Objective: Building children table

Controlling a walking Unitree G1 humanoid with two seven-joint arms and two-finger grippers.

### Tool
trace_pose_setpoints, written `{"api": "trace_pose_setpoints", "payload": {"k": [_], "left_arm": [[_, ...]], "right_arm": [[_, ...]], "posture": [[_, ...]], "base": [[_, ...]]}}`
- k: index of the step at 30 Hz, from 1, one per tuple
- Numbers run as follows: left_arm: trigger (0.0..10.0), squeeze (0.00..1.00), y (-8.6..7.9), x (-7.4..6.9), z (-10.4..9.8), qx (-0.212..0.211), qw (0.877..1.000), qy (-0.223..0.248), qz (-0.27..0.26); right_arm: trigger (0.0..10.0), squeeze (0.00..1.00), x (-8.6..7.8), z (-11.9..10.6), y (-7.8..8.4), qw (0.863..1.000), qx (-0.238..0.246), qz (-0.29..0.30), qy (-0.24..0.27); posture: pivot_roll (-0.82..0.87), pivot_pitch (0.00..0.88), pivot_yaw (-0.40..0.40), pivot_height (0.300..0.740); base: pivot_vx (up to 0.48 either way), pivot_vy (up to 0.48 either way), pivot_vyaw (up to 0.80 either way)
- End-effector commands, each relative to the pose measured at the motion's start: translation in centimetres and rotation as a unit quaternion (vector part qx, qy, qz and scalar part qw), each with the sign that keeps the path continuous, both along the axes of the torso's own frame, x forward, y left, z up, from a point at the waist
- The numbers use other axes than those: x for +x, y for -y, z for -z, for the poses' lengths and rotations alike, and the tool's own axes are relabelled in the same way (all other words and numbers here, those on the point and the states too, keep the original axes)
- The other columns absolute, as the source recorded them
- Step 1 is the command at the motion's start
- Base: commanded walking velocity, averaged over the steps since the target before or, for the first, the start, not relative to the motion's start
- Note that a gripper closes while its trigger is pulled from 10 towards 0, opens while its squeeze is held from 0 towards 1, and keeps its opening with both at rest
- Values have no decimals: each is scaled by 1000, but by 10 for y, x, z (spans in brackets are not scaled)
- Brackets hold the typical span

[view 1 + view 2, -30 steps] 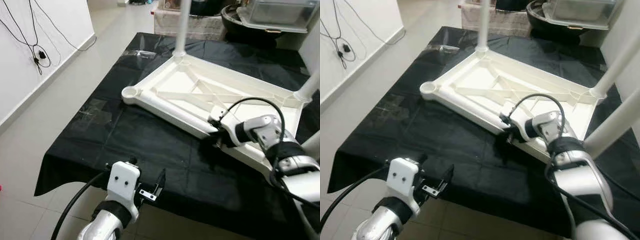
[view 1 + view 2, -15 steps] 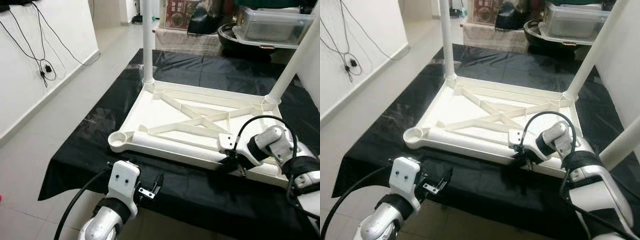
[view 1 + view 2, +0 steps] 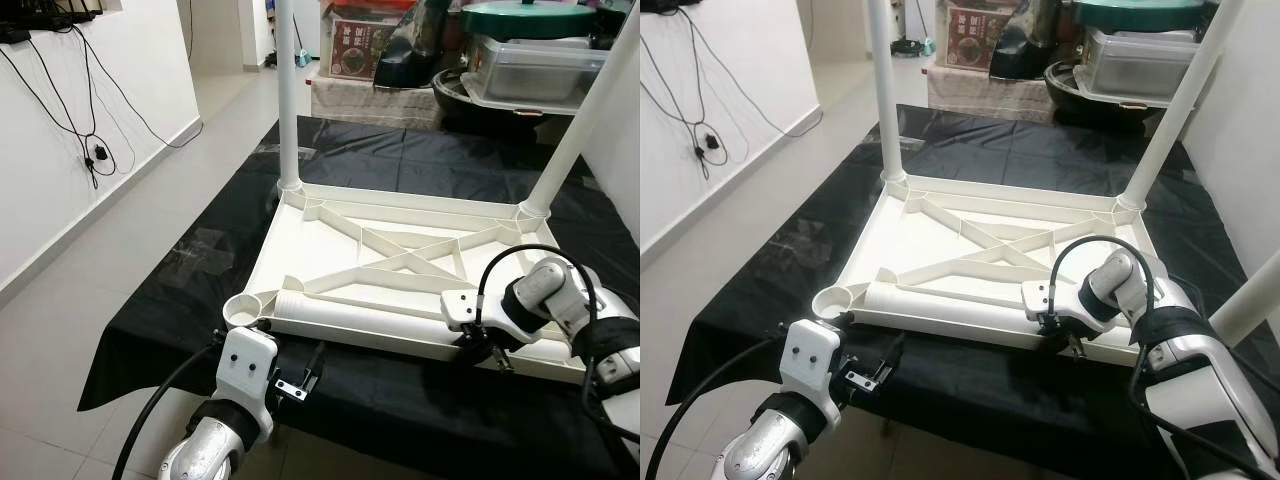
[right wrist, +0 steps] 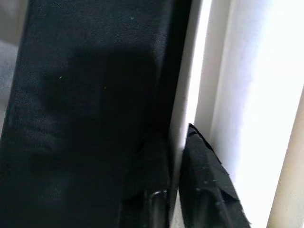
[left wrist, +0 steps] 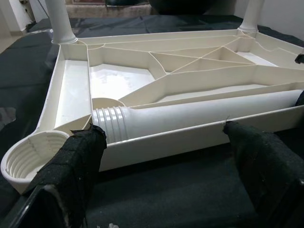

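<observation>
Assembly is carried out with the children's table top [image 3: 400, 270] laid upside down on the black-covered tabletop [image 3: 200, 270], so that its ribbed underside and corner sockets face up. Two legs are already stood upright in the far corners: one at the far left [image 3: 287, 100] and one at the far right [image 3: 575, 130]. The near-left socket [image 3: 241, 311] is empty, its threaded mouth exposed. A loose leg [image 5: 199, 114] is lying inside the frame along the near rim, its threaded end resting just beside that socket, presumably parked there within easy reach.

The right hand [image 3: 1055, 335] is set at the near rim towards the right; in the right wrist view one finger is seen inside the wall and one outside, closed on the rim [image 4: 183, 109], probably to hold the frame in place. The left hand [image 3: 300, 375] hovers just off the near edge of the tabletop, fingers spread wide and holding nothing, aimed at the loose leg and the empty socket.
</observation>
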State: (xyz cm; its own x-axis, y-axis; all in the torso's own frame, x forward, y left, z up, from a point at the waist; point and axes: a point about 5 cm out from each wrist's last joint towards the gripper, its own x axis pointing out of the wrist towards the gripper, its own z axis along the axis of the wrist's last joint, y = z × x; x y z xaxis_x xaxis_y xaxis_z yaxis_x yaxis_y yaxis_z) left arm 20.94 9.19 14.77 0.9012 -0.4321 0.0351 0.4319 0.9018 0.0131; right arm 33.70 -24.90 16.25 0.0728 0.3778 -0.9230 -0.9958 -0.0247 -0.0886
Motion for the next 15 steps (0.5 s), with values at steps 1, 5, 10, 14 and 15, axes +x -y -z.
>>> {"api": "trace_pose_setpoints", "payload": {"k": [1,5,10,14,15], "left_arm": [[10000,0,0,1,4,2,1000,-7,0],[10000,0,0,2,6,2,1000,-5,0],[10000,0,-1,4,7,3,1000,-4,2],[10000,0,-1,5,8,3,1000,-4,2],[10000,0,-1,6,8,3,1000,-4,2]], "right_arm": [[10000,439,-4,14,-11,998,-25,-45,-28],[10000,1000,0,5,-14,999,-5,-46,-18],[10000,0,5,-13,-12,999,1,-39,-3],[10000,0,7,-27,-8,999,4,-41,4],[10000,0,7,-34,-7,999,7,-43,11]], "posture": [[160,60,-28,740],[157,55,-27,740],[154,48,-27,740],[150,42,-25,740],[147,39,-23,740]], "base": [[0,0,0],[0,0,0],[0,0,0],[0,0,0],[0,0,0]]}}
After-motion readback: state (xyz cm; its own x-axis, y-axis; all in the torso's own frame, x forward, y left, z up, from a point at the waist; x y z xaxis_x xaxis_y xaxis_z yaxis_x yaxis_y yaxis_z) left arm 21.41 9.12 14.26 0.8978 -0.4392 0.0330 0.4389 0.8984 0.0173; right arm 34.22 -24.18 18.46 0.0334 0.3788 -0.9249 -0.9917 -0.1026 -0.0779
